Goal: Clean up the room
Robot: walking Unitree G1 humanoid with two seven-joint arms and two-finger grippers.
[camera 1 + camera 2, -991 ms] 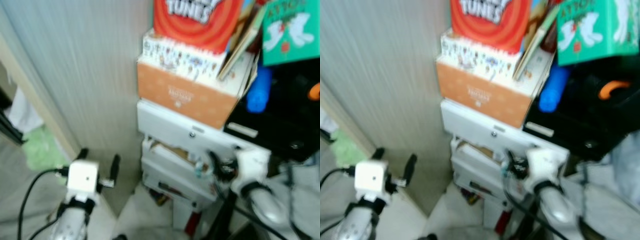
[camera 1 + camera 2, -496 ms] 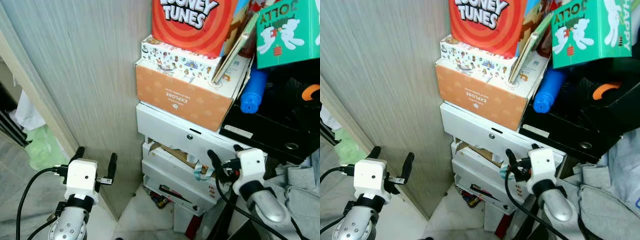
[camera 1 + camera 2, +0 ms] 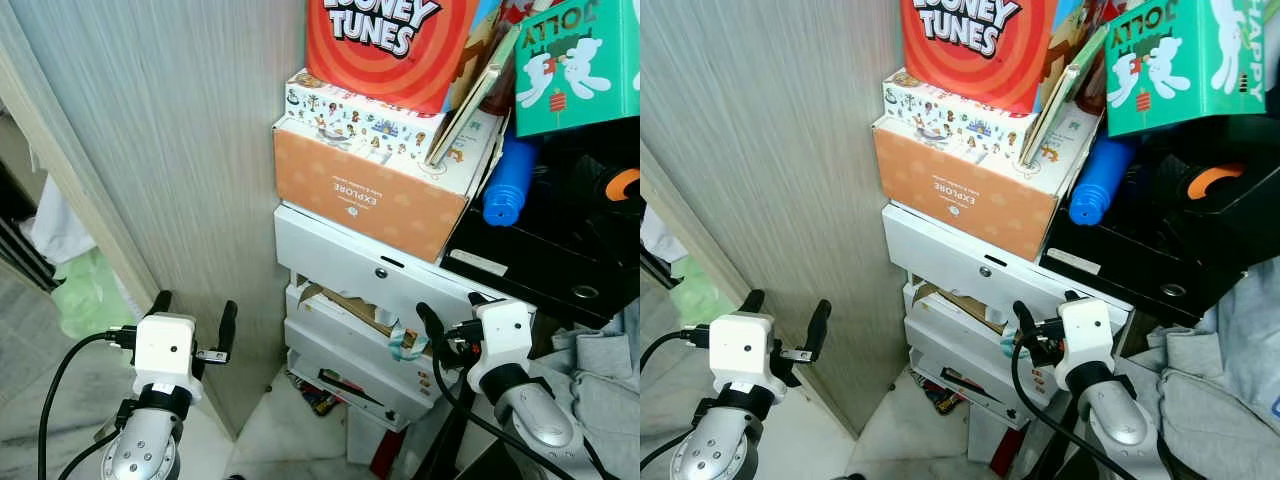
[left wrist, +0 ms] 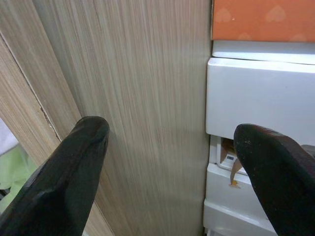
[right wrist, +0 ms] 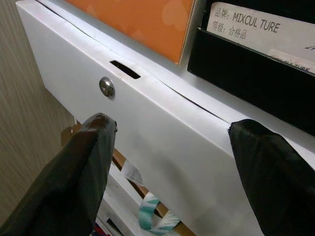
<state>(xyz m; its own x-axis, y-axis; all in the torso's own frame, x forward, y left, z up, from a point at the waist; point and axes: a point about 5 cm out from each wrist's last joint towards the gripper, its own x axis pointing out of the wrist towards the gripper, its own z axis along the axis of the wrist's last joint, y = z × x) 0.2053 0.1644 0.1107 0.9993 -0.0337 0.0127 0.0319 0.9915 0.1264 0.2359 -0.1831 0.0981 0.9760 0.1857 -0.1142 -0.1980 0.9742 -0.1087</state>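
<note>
Right up against the wood panel (image 3: pixel 190 150) and the white drawer stack (image 3: pixel 350 270) topped by an orange box (image 3: pixel 365 195), left gripper (image 3: pixel 190 320) and right gripper (image 3: pixel 448 318) both spread wide and empty, probably scouting clutter like the grey clothes (image 3: pixel 600 380).

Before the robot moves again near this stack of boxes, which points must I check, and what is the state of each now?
1. Left tool open, holding nothing: ok.
2. Right tool open, holding nothing: ok.
3. Right tool apart from the white drawer: ok.
4. White drawer shut: ok.
5. Orange box sits flat on the drawer unit: ok.
6. Object to tidy chosen: cannot tell.
</note>
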